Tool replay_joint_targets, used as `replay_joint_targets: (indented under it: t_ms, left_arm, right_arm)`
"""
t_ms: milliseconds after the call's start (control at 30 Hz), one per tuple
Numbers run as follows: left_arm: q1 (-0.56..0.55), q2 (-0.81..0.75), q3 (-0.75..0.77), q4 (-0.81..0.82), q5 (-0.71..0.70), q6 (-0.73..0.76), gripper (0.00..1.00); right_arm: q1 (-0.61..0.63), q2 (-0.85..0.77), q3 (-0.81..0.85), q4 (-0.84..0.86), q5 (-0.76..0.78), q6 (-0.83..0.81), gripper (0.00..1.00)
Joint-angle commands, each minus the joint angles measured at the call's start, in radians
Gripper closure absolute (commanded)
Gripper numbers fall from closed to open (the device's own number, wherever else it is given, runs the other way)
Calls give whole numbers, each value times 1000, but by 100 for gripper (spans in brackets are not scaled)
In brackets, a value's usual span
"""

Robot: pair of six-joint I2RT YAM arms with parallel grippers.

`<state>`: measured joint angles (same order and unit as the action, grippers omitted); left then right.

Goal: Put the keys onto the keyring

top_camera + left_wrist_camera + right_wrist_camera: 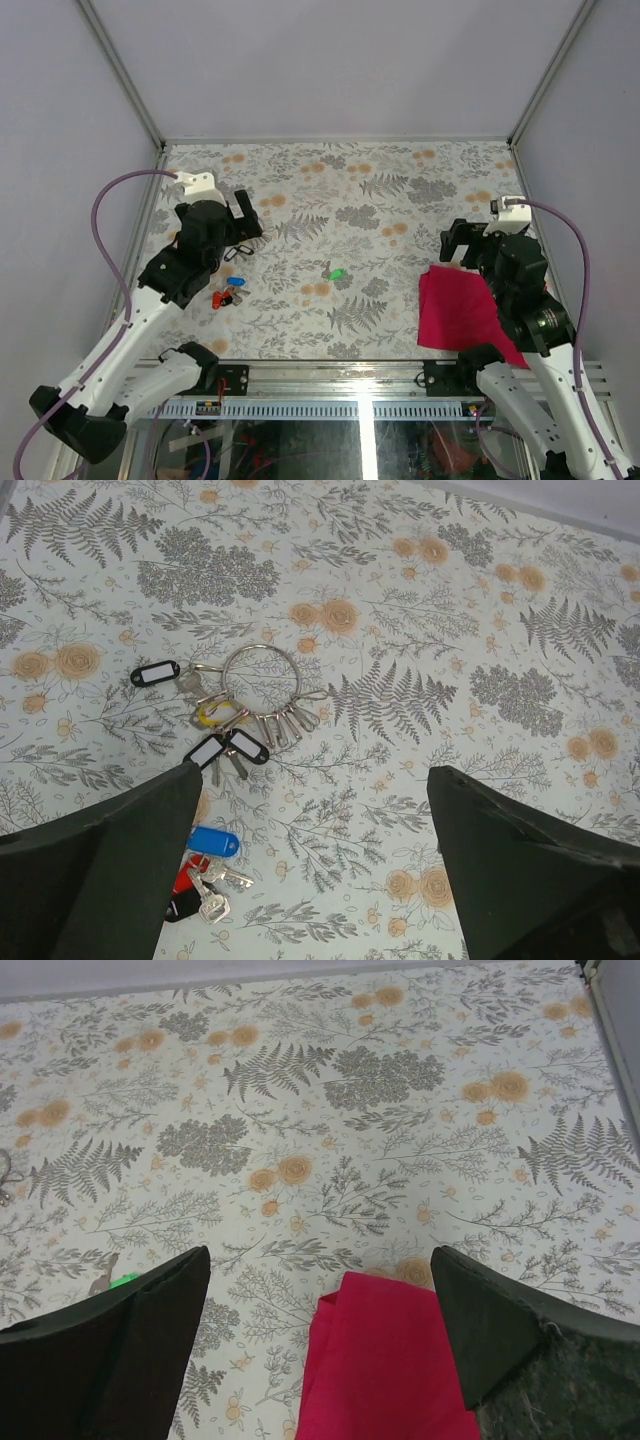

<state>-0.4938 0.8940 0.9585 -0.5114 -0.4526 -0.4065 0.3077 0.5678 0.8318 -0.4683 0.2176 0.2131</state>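
Observation:
The keyring (262, 646) is a thin silvery wire ring lying flat on the floral table, with several plain keys and black tags on it; in the top view the keyring (237, 250) lies just below my left gripper (243, 215). The blue key (213, 841) and the red key (184, 878) lie beside the left finger (120, 860); from above the blue key (236, 281) sits over the red key (218, 298). The green key (336, 272) lies alone mid-table, also the green key (124, 1280) by the right gripper's left finger. Both the left gripper (315, 780) and the right gripper (320, 1255) are open and hold nothing.
A red cloth (460, 308) lies folded at the right, under my right gripper (458, 240); the red cloth (390, 1360) shows between its fingers in the right wrist view. A black tag with a plain key (182, 908) lies with the red key. Grey walls enclose the table (400, 200).

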Motion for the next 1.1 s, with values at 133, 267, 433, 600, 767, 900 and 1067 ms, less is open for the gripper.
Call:
replay_joint_targets:
  t_ms: [133, 267, 433, 600, 767, 900, 1067]
  left_arm:
    - [-14, 34, 52, -12, -17, -33, 0]
    - [-15, 68, 70, -26, -21, -35, 0]
    - [-6, 158, 118, -50, 16, -23, 0]
    - [96, 291, 160, -83, 150, -24, 0]
    - [180, 407, 161, -96, 253, -12, 0]
    - [191, 496, 174, -91, 269, 17, 0]
    - [193, 653, 251, -77, 284, 51, 0]
  right_arm:
    - [-29, 26, 73, 0, -84, 39, 1]
    - [-32, 43, 80, -11, -102, 51, 1]
    - [-34, 108, 99, -48, -131, 82, 1]
    - [-35, 170, 85, -79, -180, 126, 1]
    - [-35, 196, 48, -93, -229, 157, 1]
    - [-35, 228, 51, -127, -279, 151, 0]
    - [-35, 242, 32, -140, -331, 139, 0]
